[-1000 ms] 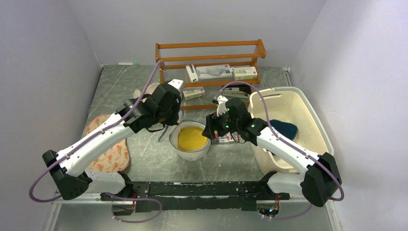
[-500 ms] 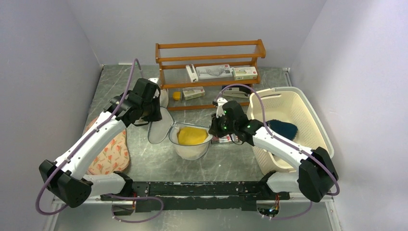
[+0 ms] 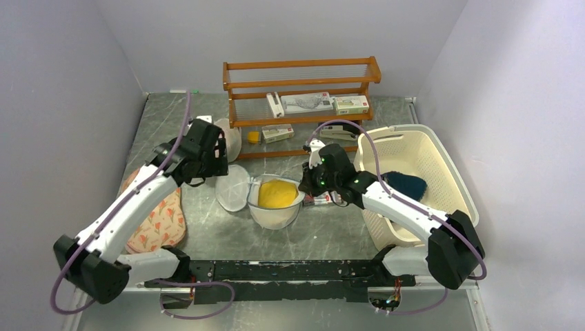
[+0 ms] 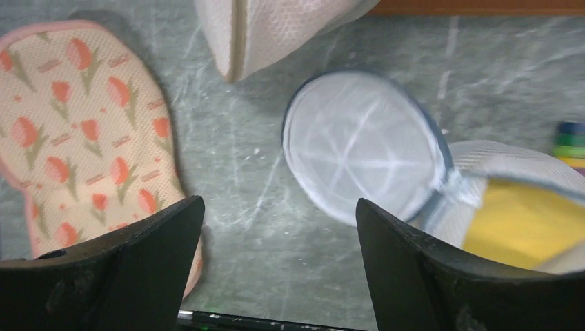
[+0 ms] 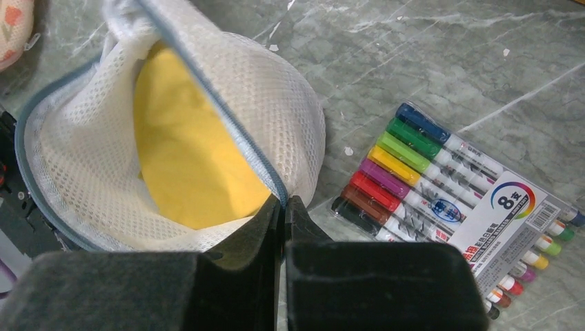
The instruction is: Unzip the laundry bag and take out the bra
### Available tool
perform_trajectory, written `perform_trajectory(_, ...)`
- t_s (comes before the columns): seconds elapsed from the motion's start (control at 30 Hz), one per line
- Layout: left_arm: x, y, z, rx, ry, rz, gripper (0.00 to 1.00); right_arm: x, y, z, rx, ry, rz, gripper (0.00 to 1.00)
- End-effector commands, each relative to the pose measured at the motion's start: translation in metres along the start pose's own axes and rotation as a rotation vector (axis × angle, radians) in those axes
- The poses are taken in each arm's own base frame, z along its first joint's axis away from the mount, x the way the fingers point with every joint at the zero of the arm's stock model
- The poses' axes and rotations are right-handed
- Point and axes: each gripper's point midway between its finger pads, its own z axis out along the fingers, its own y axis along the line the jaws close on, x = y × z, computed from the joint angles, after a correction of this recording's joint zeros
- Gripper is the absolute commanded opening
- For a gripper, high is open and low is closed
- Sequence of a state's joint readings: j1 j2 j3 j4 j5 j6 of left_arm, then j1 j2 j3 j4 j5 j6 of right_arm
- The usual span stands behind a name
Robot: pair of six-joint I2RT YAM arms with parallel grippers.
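While the right hand (image 5: 283, 207) pinched the laundry bag (image 5: 290, 96) rim, the bra (image 5: 183, 155) sat inside on the counter (image 3: 227, 233). The left hand (image 4: 277, 210) hung wide apart. That thin pinch could slip, flopping the bag shut.

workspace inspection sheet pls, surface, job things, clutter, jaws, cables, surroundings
surface: grey marbled table, scratched
job's things: bag unzipped, lid flopped to its left; yellow bra inside
clutter: marker pack beside bag; floral pad; pale mesh pouch; basket holding teal cloth; rack with boxes
jaws: left open, empty; right shut on bag rim
cables: purple cable on each arm, looping free
surroundings: plain walls; nothing else seen
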State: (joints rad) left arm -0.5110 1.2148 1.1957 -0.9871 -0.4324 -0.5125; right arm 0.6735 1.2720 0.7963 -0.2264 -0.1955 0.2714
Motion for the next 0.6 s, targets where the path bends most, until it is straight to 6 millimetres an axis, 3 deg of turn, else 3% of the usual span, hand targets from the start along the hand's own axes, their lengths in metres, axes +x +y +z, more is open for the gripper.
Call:
perform_trajectory(0.0, -0.006, -0.028, -0.024, 0.236, -0.058, -0.042, 0.91, -0.012, 0.007, -0.007, -0.029, -0.045, -0.033, 0.0)
perform_trajectory(0.2, 0.044, -0.101, -0.025, 0.643, 0.136, -0.07, 0.8, -0.014, 0.017, -0.008, -0.085, -0.063, -0.037, 0.0)
perform_trajectory(0.3, 0.066, -0.11, -0.011, 0.67, 0.202, -0.099, 0.83, -0.015, 0.019, -0.008, -0.095, -0.066, -0.038, 0.0)
perform_trajectory(0.4, 0.073, -0.114, 0.0, 0.673, 0.222, -0.097, 0.86, -0.017, 0.021, -0.011, -0.103, -0.074, -0.04, 0.0)
perform_trajectory(0.57, 0.072, -0.136, 0.003, 0.763, 0.236, -0.103, 0.7, -0.015, 0.023, -0.011, -0.117, -0.073, -0.039, 0.0)
